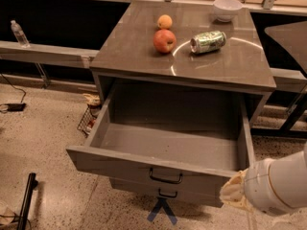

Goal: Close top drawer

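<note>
The top drawer is the uppermost of the cabinet's drawers. It is pulled far out and stands open, and its inside is empty. A small black handle sits at the centre of its flat front. My gripper is at the end of the white arm at the lower right. It is right at the drawer front's right corner, and only its beige-covered end shows. Below the top drawer, the front of a lower drawer with its own black handle peeks out.
On the cabinet top lie a red apple, an orange, a green can on its side and a white bowl. A wire basket stands on the floor left of the cabinet. A water bottle stands on the left ledge.
</note>
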`<state>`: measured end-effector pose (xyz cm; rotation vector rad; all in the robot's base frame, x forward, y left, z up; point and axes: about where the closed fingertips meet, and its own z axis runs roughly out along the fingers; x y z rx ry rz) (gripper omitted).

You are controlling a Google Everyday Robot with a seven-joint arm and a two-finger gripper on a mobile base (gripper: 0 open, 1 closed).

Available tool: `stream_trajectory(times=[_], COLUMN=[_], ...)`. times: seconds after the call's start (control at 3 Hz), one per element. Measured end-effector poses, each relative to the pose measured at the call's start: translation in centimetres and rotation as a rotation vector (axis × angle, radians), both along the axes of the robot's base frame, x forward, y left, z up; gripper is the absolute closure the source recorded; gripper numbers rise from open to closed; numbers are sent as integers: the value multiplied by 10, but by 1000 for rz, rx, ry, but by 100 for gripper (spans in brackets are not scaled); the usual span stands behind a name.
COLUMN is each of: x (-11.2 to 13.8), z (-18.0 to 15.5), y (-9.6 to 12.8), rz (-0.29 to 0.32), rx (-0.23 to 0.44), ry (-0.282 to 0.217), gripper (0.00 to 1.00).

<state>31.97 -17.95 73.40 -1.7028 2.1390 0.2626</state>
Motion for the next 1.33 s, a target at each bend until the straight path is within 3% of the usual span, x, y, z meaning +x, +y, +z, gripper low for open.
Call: stream_trajectory(times=[0.67,1.33], x=[11,40], z=[-51,-98], y=[-15,-17], rz=[3,-3], rx=[91,103], ry=[-141,-232], gripper=[100,100])
